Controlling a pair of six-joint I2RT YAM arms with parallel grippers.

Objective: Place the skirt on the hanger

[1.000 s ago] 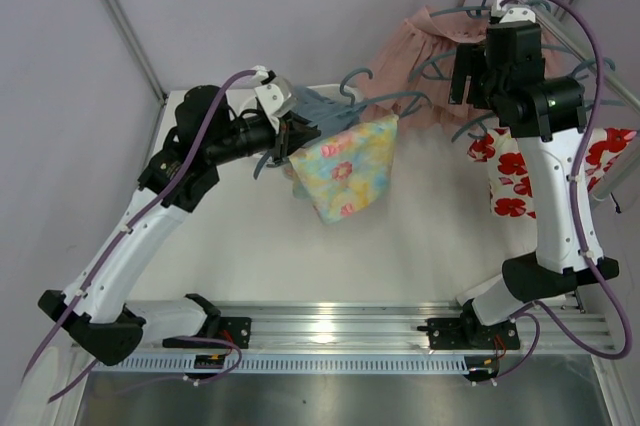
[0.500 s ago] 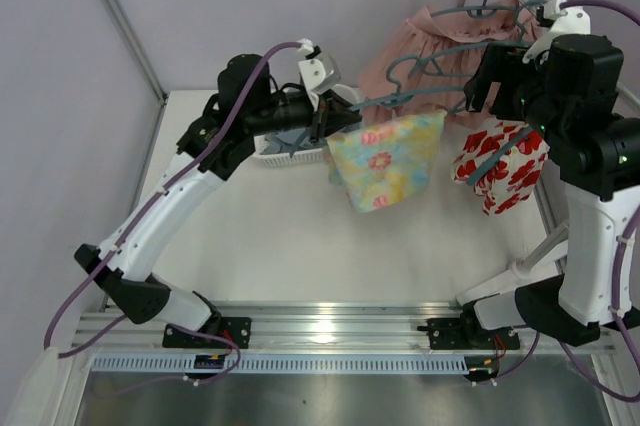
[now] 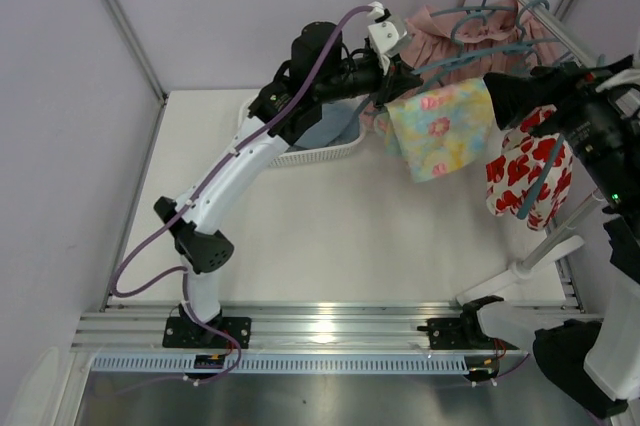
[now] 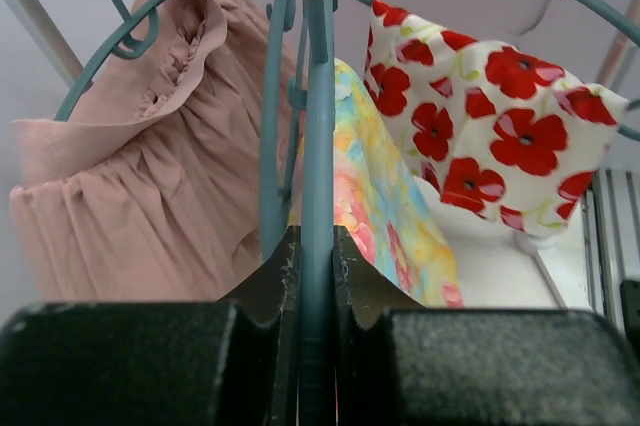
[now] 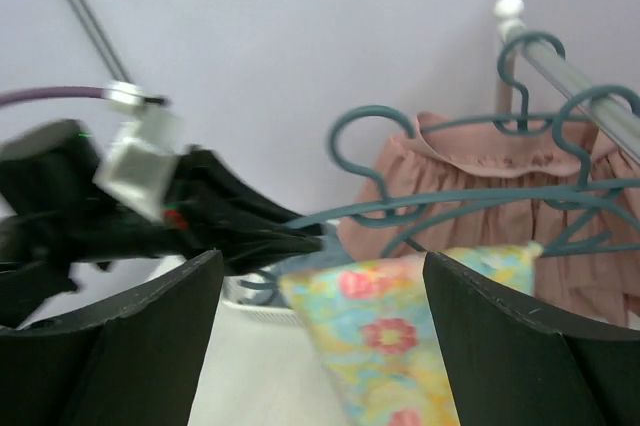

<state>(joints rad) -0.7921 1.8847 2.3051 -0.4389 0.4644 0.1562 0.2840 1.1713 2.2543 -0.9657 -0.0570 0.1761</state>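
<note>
Clamping hanger (image 4: 318, 146), left jaws; skirt (image 3: 441, 131) hanging from it.

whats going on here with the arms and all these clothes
The left pincer is clamped on a teal hanger, holding it up in the air with the pastel floral skirt draped over it. That is beside the rail, where a pink pleated skirt and a white garment with red flowers hang. The right pincer is open, facing the skirt and holding nothing. The held hanger's hook does not appear to be on the rail.
</note>
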